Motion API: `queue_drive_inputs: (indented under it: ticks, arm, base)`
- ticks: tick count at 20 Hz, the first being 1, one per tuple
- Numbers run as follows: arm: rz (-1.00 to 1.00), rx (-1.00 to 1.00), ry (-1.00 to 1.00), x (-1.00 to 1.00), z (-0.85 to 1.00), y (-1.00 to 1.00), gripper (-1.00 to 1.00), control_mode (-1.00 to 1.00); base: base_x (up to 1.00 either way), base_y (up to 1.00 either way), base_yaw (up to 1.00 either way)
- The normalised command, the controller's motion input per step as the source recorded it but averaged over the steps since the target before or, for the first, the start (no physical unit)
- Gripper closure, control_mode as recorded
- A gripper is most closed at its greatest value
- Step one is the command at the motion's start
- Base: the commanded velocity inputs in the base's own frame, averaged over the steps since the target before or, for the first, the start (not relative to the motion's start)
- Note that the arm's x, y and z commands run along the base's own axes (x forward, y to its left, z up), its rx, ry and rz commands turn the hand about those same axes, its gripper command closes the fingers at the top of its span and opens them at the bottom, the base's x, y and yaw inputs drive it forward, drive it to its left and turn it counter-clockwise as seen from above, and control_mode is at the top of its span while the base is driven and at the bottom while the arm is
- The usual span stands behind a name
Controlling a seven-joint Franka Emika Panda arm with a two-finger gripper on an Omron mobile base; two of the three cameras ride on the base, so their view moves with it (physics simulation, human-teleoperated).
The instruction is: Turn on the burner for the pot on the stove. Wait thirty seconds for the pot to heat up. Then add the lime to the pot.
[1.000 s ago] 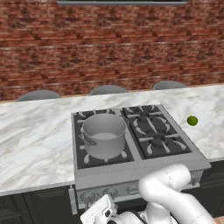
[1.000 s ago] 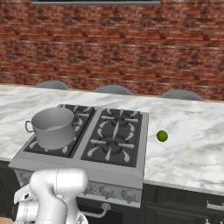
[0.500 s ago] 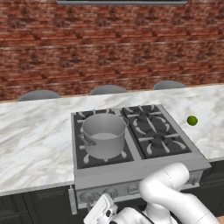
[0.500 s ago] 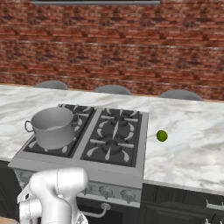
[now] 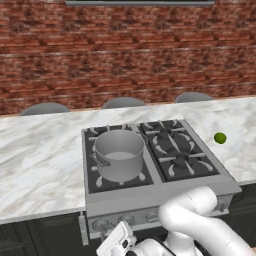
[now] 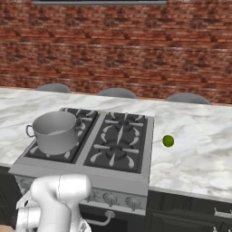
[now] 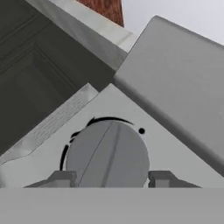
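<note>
Right up close, the gripper is on a round knob on the front panel, one finger on each side, jaws apart and hugging its edges; whether they're pressing yet, I cannot tell. No flame seen, so the burner looks unlit and step one is in hand. Beyond, the pot sits on the stove, front left burner. Farthest off, the lime lies on the counter right of the stove, well apart from the pot. Heating and adding remain.

A grey brushed-metal pot, bright green lime, white-veined marble worktop and red brick wall are seen.
</note>
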Motion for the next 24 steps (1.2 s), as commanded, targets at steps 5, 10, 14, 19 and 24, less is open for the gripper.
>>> queue_drive_inputs:
  ticks: [5, 10, 14, 19, 24]
  arm:
    - [-0.09, 0.16, 0.04, -1.0, 0.79, -0.15, 1.0, -1.0]
    - [-0.11, 0.03, -0.04, -1.0, 0.32, -0.07, 1.0, -1.0]
    - [-0.09, 0.0, -0.17, -0.91, 0.18, 0.02, 1.0, -1.0]
    - [0.01, 0.0, -0.01, -0.05, 0.03, 0.0, 1.0, -1.0]
    - [0.0, 0.0, 0.0, 0.0, 0.0, 0.0, 1.0, -1.0]
  base:
    - [0.0, 0.0, 0.0]
    - [0.0, 0.0, 0.0]
    - [0.0, 0.0, 0.0]
    - [0.0, 0.0, 0.0]
    - [0.0, 0.0, 0.0]
